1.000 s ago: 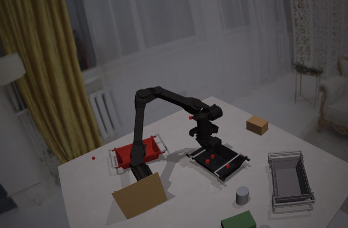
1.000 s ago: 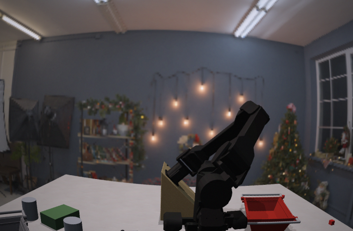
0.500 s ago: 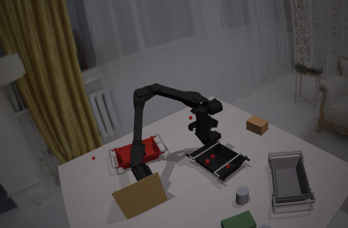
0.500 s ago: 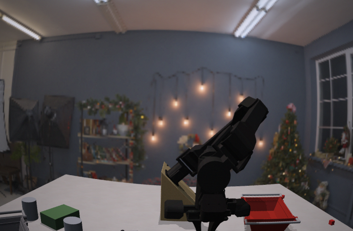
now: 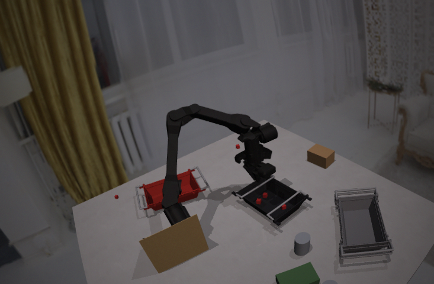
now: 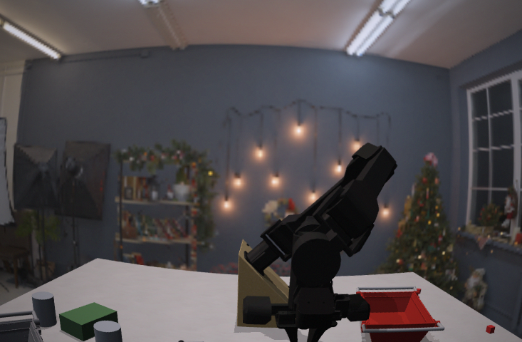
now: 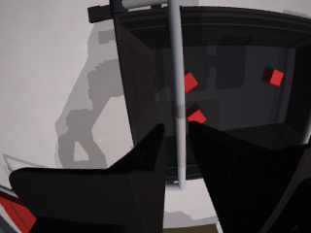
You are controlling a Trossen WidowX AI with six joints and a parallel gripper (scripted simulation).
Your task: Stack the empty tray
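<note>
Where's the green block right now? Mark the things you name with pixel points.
The green block [image 5: 296, 276] [image 6: 87, 318] is at the bottom edge of the top view, right of centre, below the grey cylinder [image 5: 302, 244] [image 6: 43, 309]; in the exterior view it sits lower left.

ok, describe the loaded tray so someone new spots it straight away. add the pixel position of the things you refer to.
On the pale table [image 5: 224, 247] [image 6: 168, 294], find the arm's gripper [image 5: 257, 180] [image 7: 177, 128]. The loaded tray [image 5: 272, 217] [image 7: 123, 73] sits right below it. It is black with red blocks inside and two bars across its top, unlike the red and grey trays.
</note>
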